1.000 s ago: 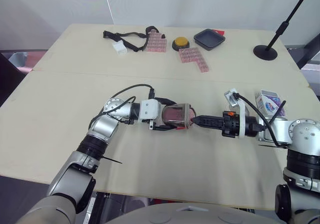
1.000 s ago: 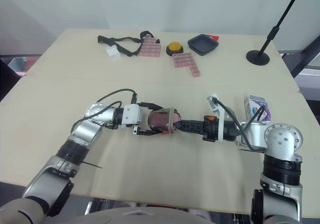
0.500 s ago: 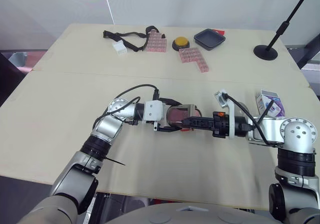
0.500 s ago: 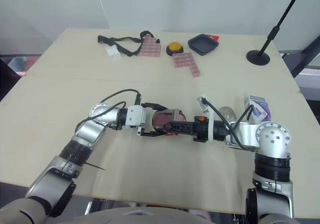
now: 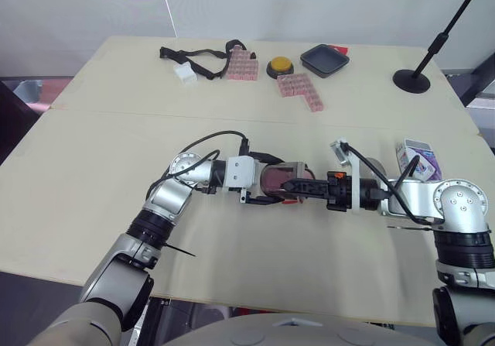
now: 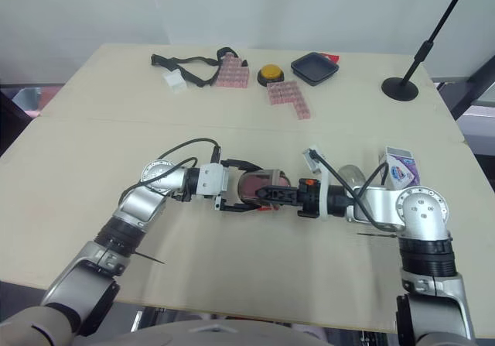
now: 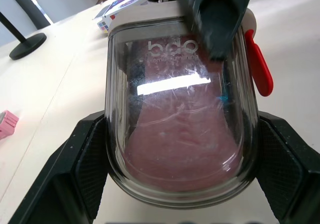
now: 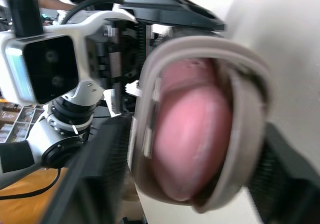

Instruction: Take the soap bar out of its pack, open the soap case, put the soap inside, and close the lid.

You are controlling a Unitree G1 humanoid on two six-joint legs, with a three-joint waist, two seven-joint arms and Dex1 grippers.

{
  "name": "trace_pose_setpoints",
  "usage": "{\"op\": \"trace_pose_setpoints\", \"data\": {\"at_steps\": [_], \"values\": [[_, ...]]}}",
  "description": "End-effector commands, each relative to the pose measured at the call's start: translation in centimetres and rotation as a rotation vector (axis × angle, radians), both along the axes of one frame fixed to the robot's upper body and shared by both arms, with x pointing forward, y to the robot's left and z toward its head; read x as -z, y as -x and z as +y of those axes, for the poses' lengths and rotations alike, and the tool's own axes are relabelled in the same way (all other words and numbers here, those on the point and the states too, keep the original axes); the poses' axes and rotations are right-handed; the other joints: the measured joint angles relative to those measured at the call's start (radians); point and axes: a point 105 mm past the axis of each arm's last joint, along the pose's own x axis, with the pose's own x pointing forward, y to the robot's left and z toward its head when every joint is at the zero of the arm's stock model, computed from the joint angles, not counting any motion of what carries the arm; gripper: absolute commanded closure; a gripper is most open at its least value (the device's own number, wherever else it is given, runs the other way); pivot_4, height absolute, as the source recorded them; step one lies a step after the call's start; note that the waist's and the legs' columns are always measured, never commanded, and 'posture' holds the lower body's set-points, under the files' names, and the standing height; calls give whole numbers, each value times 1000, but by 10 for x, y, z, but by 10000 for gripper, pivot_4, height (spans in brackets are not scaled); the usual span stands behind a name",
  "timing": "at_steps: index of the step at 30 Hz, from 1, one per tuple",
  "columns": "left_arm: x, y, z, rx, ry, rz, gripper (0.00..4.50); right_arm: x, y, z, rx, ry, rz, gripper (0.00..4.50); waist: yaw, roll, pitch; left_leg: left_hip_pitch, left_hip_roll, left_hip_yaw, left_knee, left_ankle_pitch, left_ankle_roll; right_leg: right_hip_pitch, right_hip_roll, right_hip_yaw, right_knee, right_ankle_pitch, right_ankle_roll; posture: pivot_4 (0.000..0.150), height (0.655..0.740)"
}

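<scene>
The left end effector (image 5: 267,182) has the soap case (image 5: 278,182) clamped between its two black fingers (image 7: 85,164), one on each long side, and holds it lying flat just over the middle of the table (image 5: 85,176). Through the case's clear domed lid (image 7: 180,98) I can see the pink soap bar (image 8: 192,134) sitting inside. A red tab (image 7: 258,66) sticks out at one side of the case, near the end that faces the other arm.

The right end effector (image 6: 267,194) reaches in from the opposite side and meets that far end of the case. Its fingers are closing, with the end of the case between them; one dark finger (image 7: 217,18) lies over the top of the lid. From here I can't tell whether they are actually pressing on it.

The soap pack (image 5: 418,159), a white and purple box, stands on the table beside the right arm, well apart from the case. Along the far edge of the table lie a black strap (image 5: 193,54), a small white piece (image 5: 185,73), two pink block strips (image 5: 241,66), a yellow button (image 5: 278,68) and a black tray (image 5: 323,59). The round base of a stand (image 5: 410,80) sits off to the right.
</scene>
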Motion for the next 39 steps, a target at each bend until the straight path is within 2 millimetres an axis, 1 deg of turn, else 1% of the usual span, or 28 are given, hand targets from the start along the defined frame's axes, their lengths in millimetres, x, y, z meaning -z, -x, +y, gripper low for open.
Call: {"op": "trace_pose_setpoints", "data": {"at_steps": [1,11,14,15,16,21,25,29,31,33,35,37,38,39], "values": [[-9,2,-2,12,27,-26,10325,-9,5,3,-28,-11,-22,22888,0,0,0,0,0,0,0,0,0,0,0,0,0,0,0,1500,7400],[-8,-3,-2,0,15,-43,10325,-9,8,4,-37,-10,-7,22923,0,0,0,0,0,0,0,0,0,0,0,0,-1,0,0,1500,7400],[-9,-5,-1,-6,18,-22,10325,-10,8,4,-38,-6,-8,23278,0,0,0,-1,0,0,0,0,0,0,0,0,-1,0,0,1500,7400],[-10,-7,-1,-12,27,-14,2328,-10,8,3,-38,-5,-8,23284,0,0,0,-1,0,0,0,0,0,0,0,-1,-1,0,0,1500,7400],[-12,-8,-1,-16,32,-12,46,-10,8,3,-37,-4,-8,23285,1,0,0,-1,0,0,0,0,0,0,0,-1,-1,0,0,1500,7400],[-16,-13,2,-25,40,0,0,-10,8,2,-32,-2,-9,23749,0,0,0,-1,0,0,0,0,0,0,0,-1,-1,0,0,1500,7400],[-17,-17,16,-29,9,59,0,-10,8,-1,-27,9,-16,23751,0,0,0,-1,0,0,0,0,0,0,0,-1,-1,0,0,1500,7400],[-12,-20,40,-53,-68,197,0,-11,6,-8,-35,65,-58,23752,-1,0,0,0,0,0,-1,0,-1,0,1,-1,-1,0,0,1500,7400],[-16,-23,49,-69,-83,269,0,-12,5,-13,-59,140,-106,23753,1,0,0,-1,0,0,-1,0,-1,0,0,-1,-1,0,0,1500,7400],[-22,-25,52,-78,-82,310,0,-13,5,-18,-93,223,-161,23754,2,0,0,-1,0,0,0,0,-1,0,0,-1,-2,0,0,1500,7400],[-34,-28,47,-86,-50,344,0,-23,3,-22,-168,371,-298,23755,4,1,1,-2,-1,-1,0,0,0,-1,0,-1,-2,0,0,1500,7400],[-40,-28,42,-89,-34,363,0,-30,2,-24,-224,453,-381,23756,5,1,2,-2,0,-1,0,0,-1,0,0,-2,-2,0,1,1500,7400],[-44,-31,37,-111,-21,402,0,-34,0,-24,-270,527,-450,23756,6,1,1,-3,-1,-1,0,0,0,0,1,-2,-2,0,1,1500,7400],[-50,-26,29,-81,-12,415,0,-42,-2,-25,-329,617,-538,23757,6,1,1,-3,-1,-2,0,-1,-1,1,3,-2,-1,0,1,1500,7400]]}}
